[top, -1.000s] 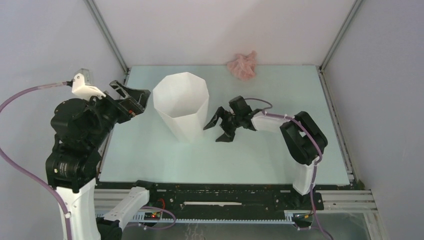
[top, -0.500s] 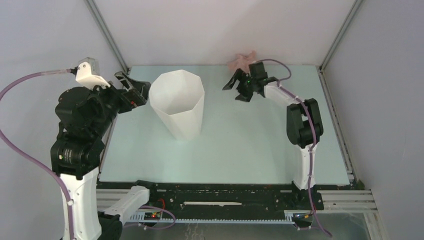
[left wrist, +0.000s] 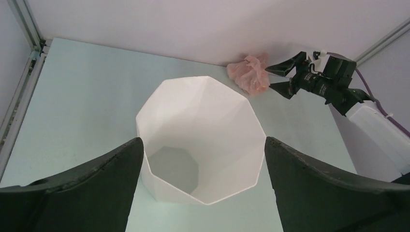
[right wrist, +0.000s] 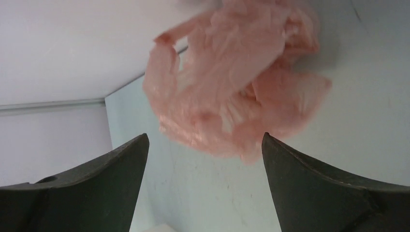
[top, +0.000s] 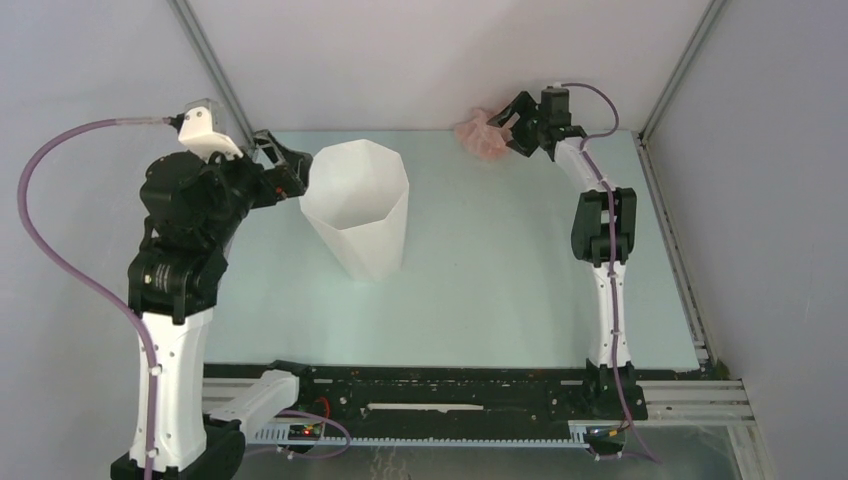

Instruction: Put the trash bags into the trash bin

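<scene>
The trash bag (top: pixel 478 136) is a crumpled pale-pink film lump lying at the back edge of the table against the wall. My right gripper (top: pixel 507 132) is stretched out to it, open, with its fingertips just to the right of the bag; in the right wrist view the bag (right wrist: pixel 232 82) lies just beyond the open right gripper (right wrist: pixel 205 136), with nothing between the jaws. The white faceted trash bin (top: pixel 365 245) stands upright left of centre. My left gripper (top: pixel 295 168) hovers open by the bin's left rim, looking down into the bin (left wrist: pixel 212 111), whose inside holds nothing.
The pale green table (top: pixel 500 280) is closed in by grey walls and metal corner posts (top: pixel 215 65). In the left wrist view the bag (left wrist: pixel 250 72) and the right gripper (left wrist: pixel 278 77) show at the back wall.
My right arm has swung from beside the bin out to the back wall, ending at the pink bag. The left arm has moved closer to the bin's rim. Both grippers stayed open.
</scene>
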{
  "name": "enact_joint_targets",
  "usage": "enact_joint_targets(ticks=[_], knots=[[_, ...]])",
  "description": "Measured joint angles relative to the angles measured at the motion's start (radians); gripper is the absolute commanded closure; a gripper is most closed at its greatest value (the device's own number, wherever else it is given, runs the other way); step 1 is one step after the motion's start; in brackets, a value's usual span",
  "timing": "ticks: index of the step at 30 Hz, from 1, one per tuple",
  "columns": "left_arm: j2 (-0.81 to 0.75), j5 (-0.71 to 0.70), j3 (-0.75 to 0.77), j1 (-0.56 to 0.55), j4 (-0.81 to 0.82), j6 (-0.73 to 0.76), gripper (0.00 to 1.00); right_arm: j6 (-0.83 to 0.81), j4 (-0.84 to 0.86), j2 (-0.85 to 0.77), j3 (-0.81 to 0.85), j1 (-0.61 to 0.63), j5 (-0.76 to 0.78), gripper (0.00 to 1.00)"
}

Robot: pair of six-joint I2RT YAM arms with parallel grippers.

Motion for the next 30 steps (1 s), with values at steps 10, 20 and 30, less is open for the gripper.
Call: enact_joint_targets(ticks=[10, 20, 30], knots=[[0.134, 0.026, 0.052, -0.042, 0.035, 0.006, 0.0, 0.026, -0.014, 0.149, 0.135, -0.003, -0.025, 0.75], [0.132, 0.075, 0.127, -0.164, 0.035, -0.011, 0.0, -0.031, -0.067, -0.109, -0.299, -0.005, -0.185, 1.0], [0.124, -0.046, 0.118, -0.654, 0.029, -0.064, 0.0, -0.303, -0.214, -0.938, -1.123, 0.233, -0.242, 1.0]])
